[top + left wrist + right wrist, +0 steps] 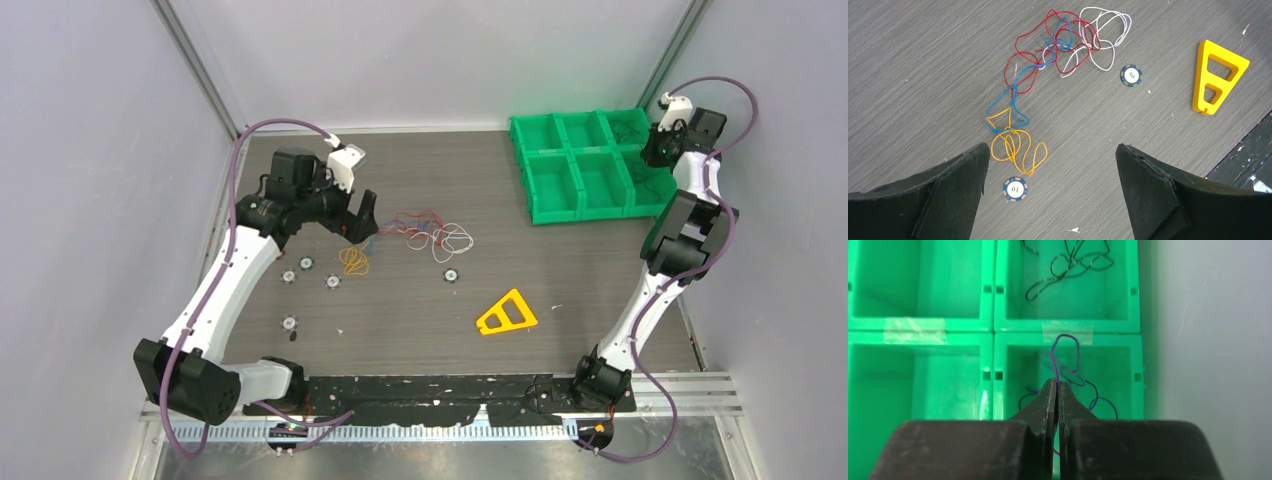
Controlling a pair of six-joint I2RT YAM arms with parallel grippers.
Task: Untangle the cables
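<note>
The job looks partly done. A black cable (1068,265) lies alone in the far right compartment of the green bin tray (993,330). The right tool (1057,383), its jaws pressed together, pinches a thin purple cable (1054,357) above the near right compartment. That cable's loops hang down into the compartment, so it appears freed from the rest and ready to be let go there.

What is left lies on the bench (923,60), well apart from the bins. A red cable (1017,40), a blue cable (1023,80) and a white cable (1105,68) are looped through one another in a single loose knot. A yellow-orange cable (1015,150) is caught on the lower end of the blue one. The left tool (1051,150) hangs over this bundle with its fingers spread wide and nothing between them, the orange loops just beside its left fingertip.

A poker chip marked 10 (1015,189), a poker chip marked 50 (1131,75) and a yellow triangular block (1224,54) lie near the wires without touching them.

I judge that two cables are dealt with and four remain to be separated. The orange one, caught only at one end, seems the easiest to take next.
</note>
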